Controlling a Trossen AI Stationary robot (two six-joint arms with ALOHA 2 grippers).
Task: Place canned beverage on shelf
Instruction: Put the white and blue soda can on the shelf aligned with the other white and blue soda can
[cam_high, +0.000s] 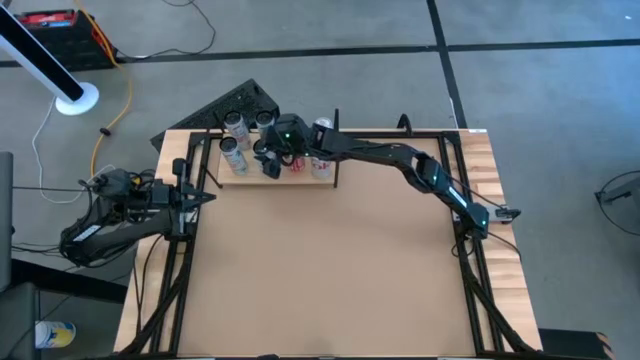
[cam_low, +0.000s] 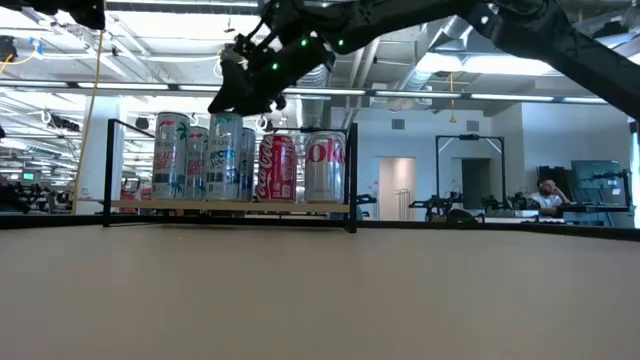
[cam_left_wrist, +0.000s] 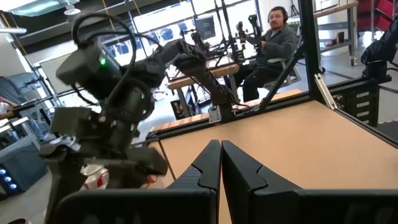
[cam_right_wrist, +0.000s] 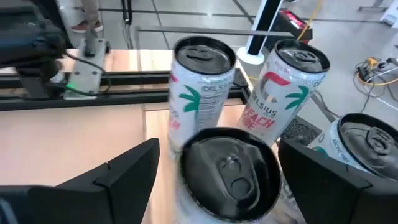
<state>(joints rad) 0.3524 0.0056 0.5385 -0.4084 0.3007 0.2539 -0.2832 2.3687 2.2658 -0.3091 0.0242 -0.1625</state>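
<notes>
The pale wood shelf (cam_high: 300, 182) lies at the table's far edge, with a thin black upright end piece (cam_low: 352, 180). Several cans stand upright on it by their bases: white Celsius cans (cam_right_wrist: 199, 93) (cam_right_wrist: 280, 99), a red cola can (cam_low: 277, 168) and a silver cola can (cam_low: 323, 168). My right gripper (cam_right_wrist: 217, 146) is open just above a black-topped can (cam_right_wrist: 230, 174), one finger on either side of its top, with a gap showing. It also shows in the low view (cam_low: 232, 100), above the row. My left gripper (cam_left_wrist: 221, 165) is shut and empty at the table's left edge (cam_high: 200, 195).
The plain tan tabletop (cam_high: 330, 270) stretches open in front of the shelf. Black frame rails (cam_high: 175, 270) run along the table's left and right sides. A black panel (cam_high: 225, 105) lies beyond the far edge. A seated person (cam_left_wrist: 273, 37) shows in the room behind.
</notes>
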